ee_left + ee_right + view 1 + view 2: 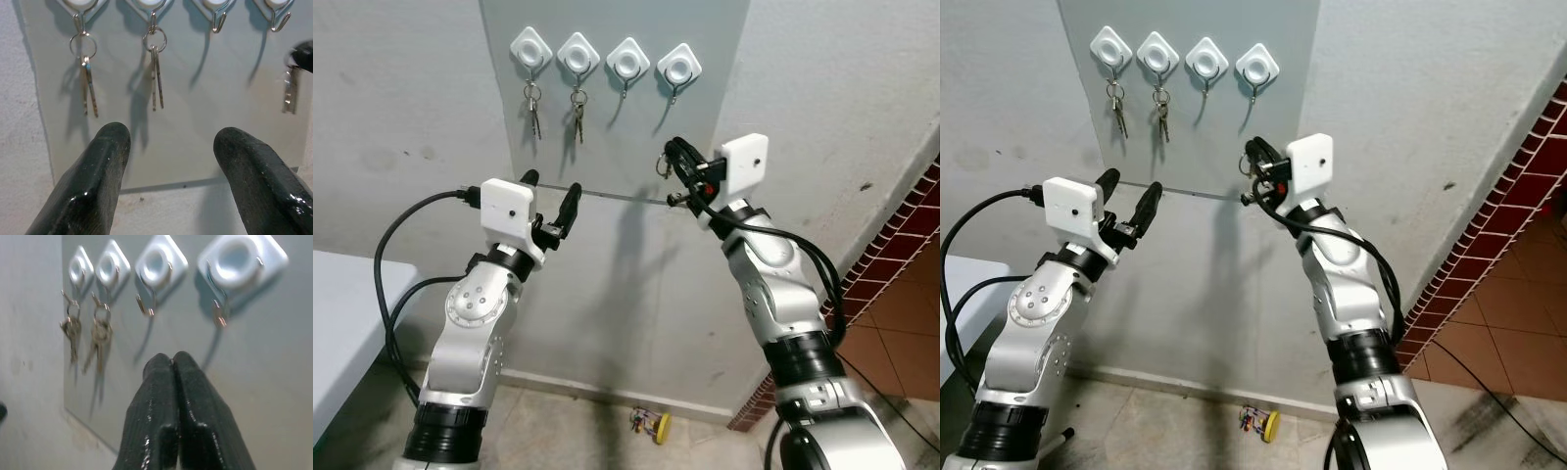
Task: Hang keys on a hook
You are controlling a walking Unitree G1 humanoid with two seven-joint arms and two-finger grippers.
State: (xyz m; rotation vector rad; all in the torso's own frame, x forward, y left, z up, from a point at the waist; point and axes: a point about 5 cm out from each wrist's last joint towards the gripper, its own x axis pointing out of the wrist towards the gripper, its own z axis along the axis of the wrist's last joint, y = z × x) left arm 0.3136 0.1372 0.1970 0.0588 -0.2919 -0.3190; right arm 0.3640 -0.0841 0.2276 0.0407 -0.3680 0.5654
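Four white diamond hooks sit in a row on a grey wall panel [607,127]. Keys [533,108] hang from the leftmost hook, and a second set [578,110] hangs from the hook beside it. The third hook [627,65] and fourth hook [678,70] are bare. My right gripper [674,157] is raised just below the fourth hook, shut on a ring of keys [291,90] that dangles under its tips. My left gripper [552,184] is held up lower left of the hooks, open, with nothing between its fingers [102,161].
A small yellow object [653,425] lies on the floor by the skirting. The corner of a white table [337,323] is at the left. A red brick wall edge [901,235] runs down the right, with tiled floor beyond.
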